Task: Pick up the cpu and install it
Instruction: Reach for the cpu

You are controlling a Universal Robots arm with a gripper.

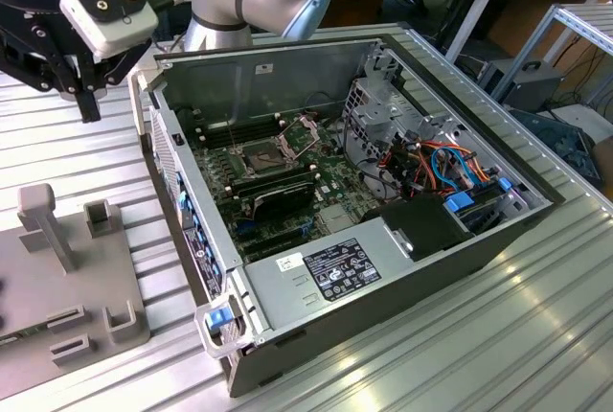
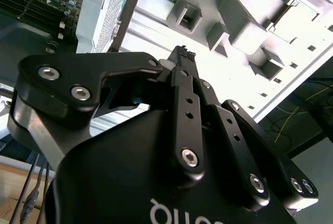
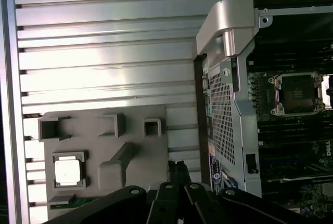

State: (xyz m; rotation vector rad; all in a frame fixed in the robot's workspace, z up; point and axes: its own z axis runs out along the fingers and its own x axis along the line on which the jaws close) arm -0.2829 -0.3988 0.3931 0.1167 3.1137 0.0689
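The cpu, a small square chip with a pale metal top, lies flat in a square recess of the grey fixture plate beside the open computer case. Inside the case, the metal-framed socket on the green motherboard stands with its dark middle bare. My gripper hangs in the air above the ribbed table, over the fixture's far side and just outside the case wall. Its black fingers are shut together with nothing between them, as the second wrist view shows at the fingertips.
The fixture plate carries several upright posts and slots. The case's perforated side wall rises between fixture and motherboard. Coloured cables and a black power supply fill the case's right part. Desks stand behind the ribbed metal table.
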